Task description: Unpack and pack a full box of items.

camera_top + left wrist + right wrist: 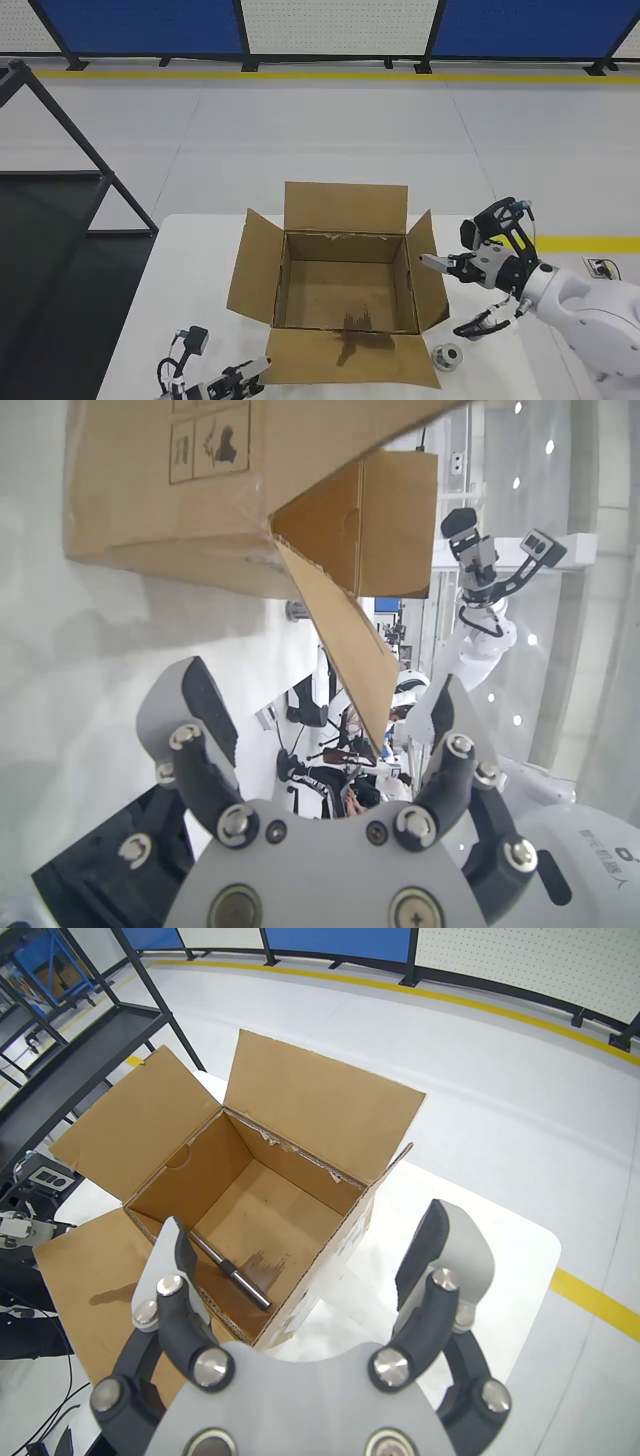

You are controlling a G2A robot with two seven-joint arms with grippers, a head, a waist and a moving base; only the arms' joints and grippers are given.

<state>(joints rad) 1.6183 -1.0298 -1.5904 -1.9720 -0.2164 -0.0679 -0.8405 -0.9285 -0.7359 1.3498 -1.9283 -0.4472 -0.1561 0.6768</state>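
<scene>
Gaping brown box (345, 208) — stained inside.

Box (345, 290): brown cardboard, with a dark stain on its inner floor and another on the near flap. Black printed symbols (210, 445) mark one outer wall.
Rod (232, 1270): silver metal with a darker band at its middle.
Round part (447, 355): silvery, on the counter near the box's right corner.
Counter (190, 290): white.
Right tool (303, 1223): pale grey finger shells, black pads, black links, silver bolts.
Left tool (322, 680): pale grey shells, black pads and links, silver screws.
Floor (330, 130): light grey, with a yellow stripe (300, 74) at the far side.
Far panels (140, 25): blue alternating with white dotted ones, in black frames.
Rack (60, 130): black, at the left.
</scene>
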